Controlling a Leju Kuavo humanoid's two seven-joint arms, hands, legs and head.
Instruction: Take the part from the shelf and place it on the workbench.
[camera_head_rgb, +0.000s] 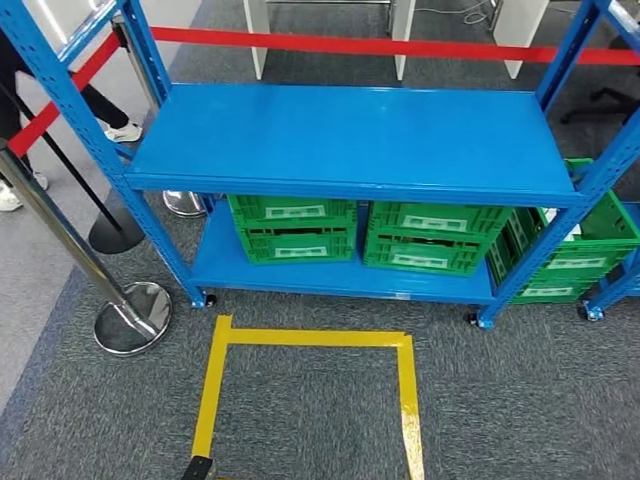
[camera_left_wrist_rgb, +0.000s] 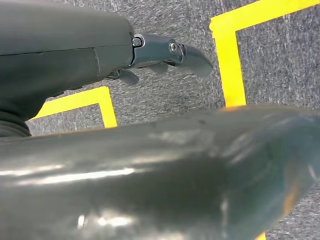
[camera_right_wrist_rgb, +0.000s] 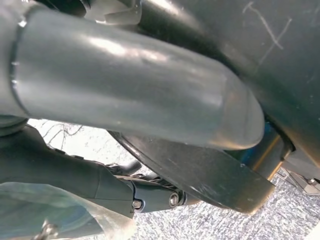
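Shelf: a blue steel shelf (camera_head_rgb: 355, 140) stands in front of me; its upper board is bare blue metal
Part: I cannot make out any part on the upper board, so I cannot tell where it is
Crates: two stacks of two green crates (camera_head_rgb: 294, 228) (camera_head_rgb: 430, 238) sit side by side on the lower board, and another green crate (camera_head_rgb: 581, 250) sits tilted at the shelf's right end
Floor: grey carpet with a yellow tape outline (camera_head_rgb: 317, 338) just before the shelf
Barrier: a red belt (camera_head_rgb: 377, 45) runs behind the shelf, and chrome posts (camera_head_rgb: 128, 318) stand to my left
Person: shoes and dark trouser legs (camera_head_rgb: 121, 130) past the left upright
My left hand: my left hand (camera_left_wrist_rgb: 166, 55) hangs over the carpet and tape, fingers stretched out, holding nothing
My right hand: my right hand (camera_right_wrist_rgb: 151, 192) is mostly hidden; I cannot tell how far open it is
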